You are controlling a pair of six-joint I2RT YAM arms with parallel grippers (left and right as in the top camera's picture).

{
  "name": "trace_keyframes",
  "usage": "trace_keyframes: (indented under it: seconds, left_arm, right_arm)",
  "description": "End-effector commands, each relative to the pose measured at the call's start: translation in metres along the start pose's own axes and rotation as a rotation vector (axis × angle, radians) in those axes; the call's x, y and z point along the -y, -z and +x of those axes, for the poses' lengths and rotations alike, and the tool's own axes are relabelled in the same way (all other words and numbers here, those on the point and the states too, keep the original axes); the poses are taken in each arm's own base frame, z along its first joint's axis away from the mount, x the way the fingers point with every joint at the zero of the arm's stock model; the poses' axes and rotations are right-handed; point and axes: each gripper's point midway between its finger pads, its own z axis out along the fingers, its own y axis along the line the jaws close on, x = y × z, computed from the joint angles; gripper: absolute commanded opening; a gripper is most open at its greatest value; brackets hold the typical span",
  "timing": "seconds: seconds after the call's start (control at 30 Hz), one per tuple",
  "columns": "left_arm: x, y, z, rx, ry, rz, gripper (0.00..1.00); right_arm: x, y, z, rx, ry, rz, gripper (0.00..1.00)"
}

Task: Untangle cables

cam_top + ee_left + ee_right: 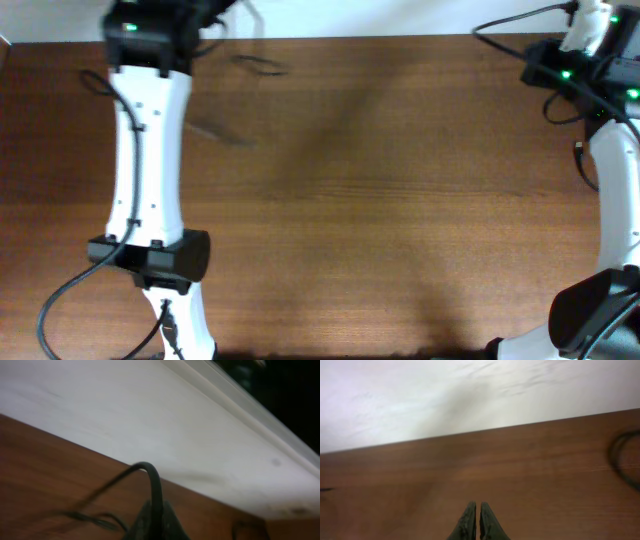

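In the left wrist view my left gripper (155,522) is shut on a thin black cable (150,472) that arches up out of the jaws and runs down to the left. A second thin cable loop (97,520) lies blurred on the brown table beside it. In the overhead view the left gripper (210,15) is at the table's far left edge, with faint blurred cable strands (260,65) to its right. My right gripper (475,512) is shut and empty, high over bare wood.
The table's far edge meets a white wall (150,420). A dark wire loop (620,457) lies at the right edge of the right wrist view. Thicker robot wires (510,25) run by the right gripper at the far right corner.
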Motion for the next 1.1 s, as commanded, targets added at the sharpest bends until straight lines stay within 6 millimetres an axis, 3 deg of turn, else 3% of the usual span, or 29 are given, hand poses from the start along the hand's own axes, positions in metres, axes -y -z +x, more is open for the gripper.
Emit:
trace_keyframes:
  seconds: [0.0,0.07,0.13,0.37,0.47,0.5,0.53,0.57,0.6,0.63,0.7,0.77,0.83,0.87,0.93,1.03,1.07]
  left_arm:
    - [0.052,0.015,0.021,-0.018,-0.061,0.105,0.0]
    - [0.069,0.016,0.039,-0.048,-0.081,0.129,0.0]
    - [0.079,0.009,0.07,-0.095,-0.113,0.093,0.0]
    - [0.065,-0.073,0.179,-0.318,-0.188,-0.028,0.0]
    - [0.049,-0.096,0.219,-0.41,-0.21,-0.08,0.0]
    - [0.045,-0.098,0.224,-0.424,-0.212,-0.093,0.0]
    - [0.043,-0.101,0.228,-0.436,-0.212,-0.098,0.16]
    - [0.045,-0.104,0.23,-0.441,-0.208,-0.083,0.99]
    - [0.052,-0.103,0.227,-0.438,-0.2,-0.049,0.99]
    - [0.07,-0.095,0.211,-0.415,-0.179,0.033,0.99]
    - [0.096,-0.067,0.163,-0.308,-0.166,0.128,0.99]
    - [0.125,-0.014,0.102,-0.14,-0.197,0.231,0.99]
    - [0.128,0.039,0.05,0.044,-0.204,0.205,0.99]
    - [0.121,0.062,0.032,0.112,-0.201,0.157,0.99]
    - [0.11,0.078,0.024,0.143,-0.196,0.1,0.99]
    - [0.088,0.079,0.021,0.163,-0.203,-0.017,0.99]
    - [0.085,0.079,0.022,0.158,-0.205,-0.026,0.99]
  right_arm:
    - [-0.034,-0.008,0.012,-0.04,0.046,-0.066,0.04]
    - [-0.041,-0.011,0.013,-0.044,0.062,-0.049,0.04]
    - [-0.042,-0.013,0.015,-0.048,0.07,-0.025,0.04]
    - [-0.042,-0.013,0.016,-0.052,0.07,-0.026,0.04]
    - [-0.042,-0.013,0.016,-0.051,0.078,-0.026,0.04]
    - [-0.042,-0.013,0.016,-0.051,0.086,-0.026,0.04]
    - [-0.042,-0.013,0.016,-0.052,0.089,-0.026,0.04]
    - [-0.042,-0.013,0.016,-0.052,0.093,-0.026,0.04]
    - [-0.042,-0.013,0.017,-0.055,0.096,-0.026,0.04]
    - [-0.042,-0.012,0.019,-0.063,0.093,-0.026,0.04]
    - [-0.042,-0.012,0.021,-0.074,0.09,-0.025,0.04]
    - [-0.046,-0.014,0.025,-0.084,0.092,-0.031,0.04]
    - [-0.063,-0.017,0.035,-0.118,0.107,-0.059,0.04]
    - [-0.079,-0.021,0.045,-0.142,0.125,-0.087,0.04]
    - [-0.104,-0.03,0.059,-0.175,0.158,-0.105,0.04]
    - [-0.144,-0.053,0.094,-0.26,0.21,-0.157,0.04]
    - [-0.151,-0.065,0.107,-0.289,0.232,-0.154,0.13]
